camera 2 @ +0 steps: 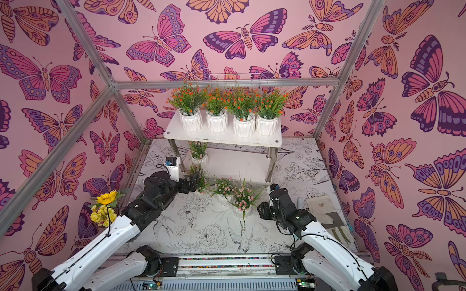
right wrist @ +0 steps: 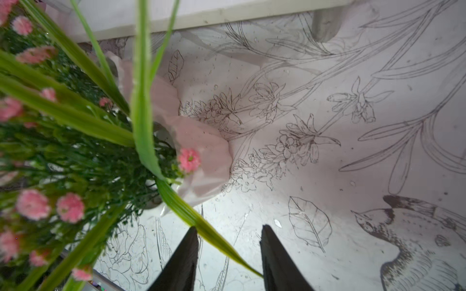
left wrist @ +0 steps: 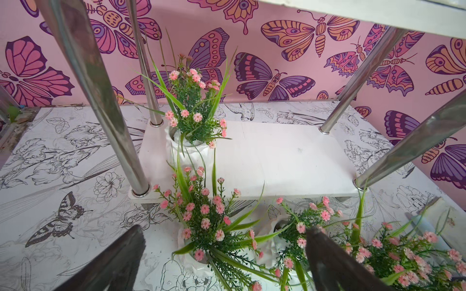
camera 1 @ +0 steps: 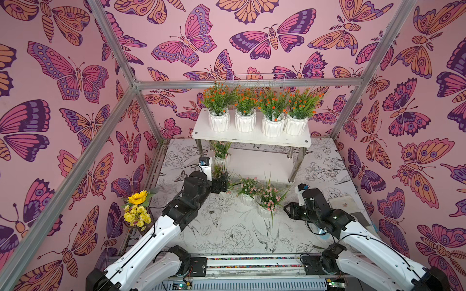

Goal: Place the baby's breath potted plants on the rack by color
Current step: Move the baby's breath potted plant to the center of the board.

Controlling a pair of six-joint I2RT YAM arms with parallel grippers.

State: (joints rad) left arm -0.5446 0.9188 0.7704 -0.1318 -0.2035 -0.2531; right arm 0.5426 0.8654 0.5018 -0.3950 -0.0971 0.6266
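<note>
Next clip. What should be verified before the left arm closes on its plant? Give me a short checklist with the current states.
1. Only orange plants on the top shelf: ok, four.
2. Room on the lower shelf: ok, one shelved pink plant at its end.
3. The left gripper open: ok, wide.
4. The target pink plant between its jaws: ok.
5. The neighbouring pink plant clear of that gripper: cannot tell, foliage overlaps.
6. The right gripper empty: ok, only a leaf crosses.
</note>
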